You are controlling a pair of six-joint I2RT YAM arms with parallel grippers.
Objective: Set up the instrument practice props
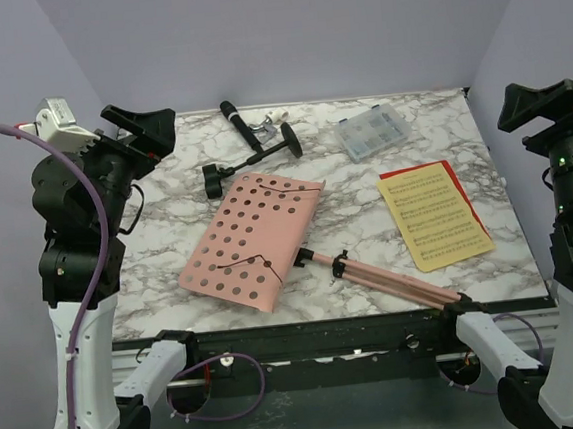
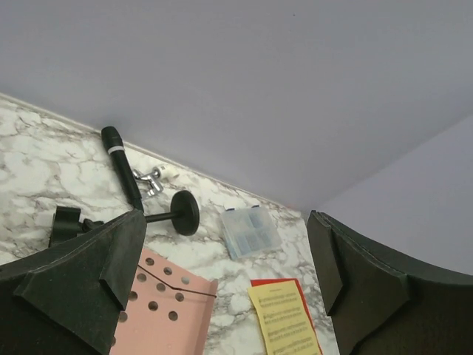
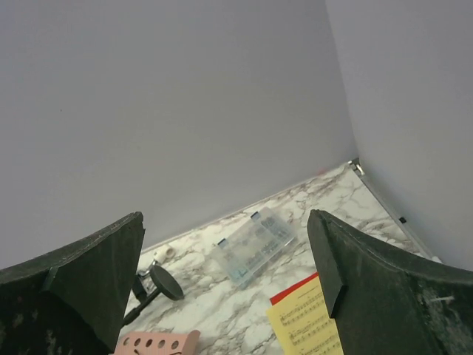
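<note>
The left jaws and right jaws stood wide apart, holding nothing. The pink music stand (image 1: 254, 239) lay flat at bench (image 1: 160, 256) centre, with the sheet-music pages (image 1: 435, 214) to its right and the microphone (image 1: 242, 130) lying behind it.

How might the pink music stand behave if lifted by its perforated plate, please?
The pink music stand would likely tilt, since its long thin legs trail off one side. Its plate looks thin, stiff and flat on the table, so probably hard to pinch.
</note>
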